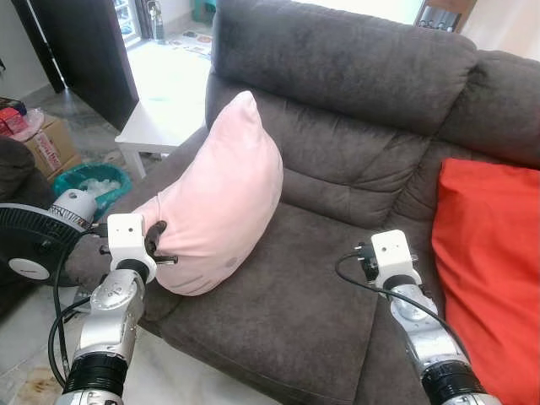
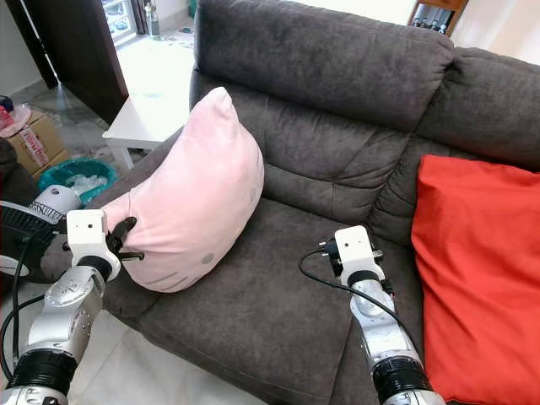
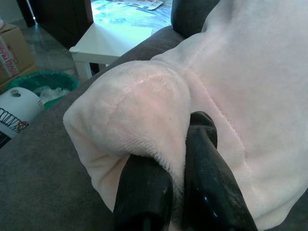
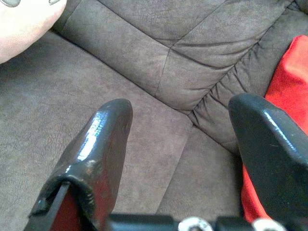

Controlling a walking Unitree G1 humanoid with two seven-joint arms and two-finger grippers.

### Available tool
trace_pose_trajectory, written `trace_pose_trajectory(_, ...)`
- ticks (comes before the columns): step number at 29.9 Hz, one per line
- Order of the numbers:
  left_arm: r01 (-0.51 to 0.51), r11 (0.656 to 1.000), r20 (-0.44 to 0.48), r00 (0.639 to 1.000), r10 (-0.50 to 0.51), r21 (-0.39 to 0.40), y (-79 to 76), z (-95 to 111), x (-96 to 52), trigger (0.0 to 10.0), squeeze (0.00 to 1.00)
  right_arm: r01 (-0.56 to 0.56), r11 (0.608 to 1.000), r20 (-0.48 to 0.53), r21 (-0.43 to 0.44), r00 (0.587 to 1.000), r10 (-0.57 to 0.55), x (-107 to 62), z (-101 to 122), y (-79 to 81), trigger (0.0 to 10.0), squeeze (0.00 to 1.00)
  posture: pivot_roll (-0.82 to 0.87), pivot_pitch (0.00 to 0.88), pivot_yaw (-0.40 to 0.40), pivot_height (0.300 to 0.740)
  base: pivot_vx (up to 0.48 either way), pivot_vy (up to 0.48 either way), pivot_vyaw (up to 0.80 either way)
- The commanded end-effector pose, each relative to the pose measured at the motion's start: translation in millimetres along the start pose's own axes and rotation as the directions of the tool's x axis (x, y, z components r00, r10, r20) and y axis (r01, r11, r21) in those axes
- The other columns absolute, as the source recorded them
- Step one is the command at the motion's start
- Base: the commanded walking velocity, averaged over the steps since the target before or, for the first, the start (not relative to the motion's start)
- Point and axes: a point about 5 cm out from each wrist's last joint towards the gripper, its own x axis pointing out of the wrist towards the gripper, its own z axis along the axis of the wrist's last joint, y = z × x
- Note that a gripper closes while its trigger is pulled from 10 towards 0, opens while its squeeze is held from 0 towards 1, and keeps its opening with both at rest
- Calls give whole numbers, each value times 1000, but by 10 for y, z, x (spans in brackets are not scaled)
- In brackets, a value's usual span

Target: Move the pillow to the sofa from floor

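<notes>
Pillow-wise you're nearly home: the pink pillow (image 1: 221, 198) is up on the sofa (image 1: 337, 126), standing on end on the seat cushion and leaning toward the armrest on your left.

Big stuff first. The grey sofa takes up most of what you're looking at, with a red cushion (image 1: 489, 270) parked at the far right end, well apart from the pink one. Off past the armrest there's a white side table (image 1: 164, 118), a fan (image 1: 38, 240) and a teal bin (image 1: 93, 179) on the floor.

Your left gripper (image 3: 185, 159) is pinched tight on a bottom corner of the pillow, fabric bunched between the two black fingers. Your right gripper (image 4: 183, 144) hangs over the bare seat with its fingers spread wide, holding nothing.

Risk as I see it: the pillow is balanced on its narrow end right by the seat's front edge. Let go as it is and it could tip forward or roll over the armrest onto the fan or the floor. Yanking the hand back with plush snagged in the fingers would drag it off too.
</notes>
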Motion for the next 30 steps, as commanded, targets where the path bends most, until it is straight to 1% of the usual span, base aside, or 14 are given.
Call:
trace_pose_trajectory(1,3,1000,32,999,-3,16,-6,48,-9,10000,447,0,1000,-1,5,1000,0,5,-5,-12,10000,0,154,65,-100,740,0,0,0)
trace_pose_trajectory(2,5,1000,32,999,-6,18,-10,48,-9,10000,447,0,1000,-1,5,1000,0,4,-5,-12,10000,0,154,65,-100,740,0,0,0)
trace_pose_trajectory(3,8,1000,33,999,-8,21,-22,45,-8,10000,1000,1,1000,-2,4,1000,-1,4,-7,-14,10000,0,154,65,-100,740,0,0,0)
trace_pose_trajectory(7,-5,1000,49,999,4,25,-23,75,-4,10000,1000,1,1000,-2,4,1000,-1,3,-6,-16,10000,0,153,69,-101,740,0,0,0)
trace_pose_trajectory(11,-39,999,87,995,37,23,25,159,11,10000,1000,1,1000,-1,4,1000,-1,4,-4,-15,10000,0,157,69,-102,740,0,0,0)
trace_pose_trajectory(14,-62,998,131,990,59,20,59,257,23,10000,1000,1,1000,1,5,1000,-1,5,0,-10,10000,0,158,69,-102,740,0,0,0)
trace_pose_trajectory(15,-74,997,160,985,71,11,73,318,27,10000,1000,1,1000,2,6,1000,-1,7,2,-10,10000,0,159,70,-103,740,0,0,0)
trace_pose_trajectory(16,-74,997,160,985,71,11,73,318,27,10000,1000,1,1000,2,6,1000,-1,7,2,-10,10000,0,159,70,-103,740,0,0,0)
trace_pose_trajectory(18,-91,996,226,970,87,10,90,458,29,10000,1000,2,1000,7,8,1000,-2,8,10,-8,10000,0,160,69,-104,740,0,0,0)
trace_pose_trajectory(21,-104,995,258,961,97,13,101,528,29,10000,1000,1,1000,11,10,1000,-2,9,16,-6,10000,0,161,69,-105,740,0,0,0)
trace_pose_trajectory(30,-110,993,264,960,95,42,87,528,-5,10000,1000,0,1000,14,11,1000,0,8,21,-4,10000,0,163,72,-104,740,0,0,0)
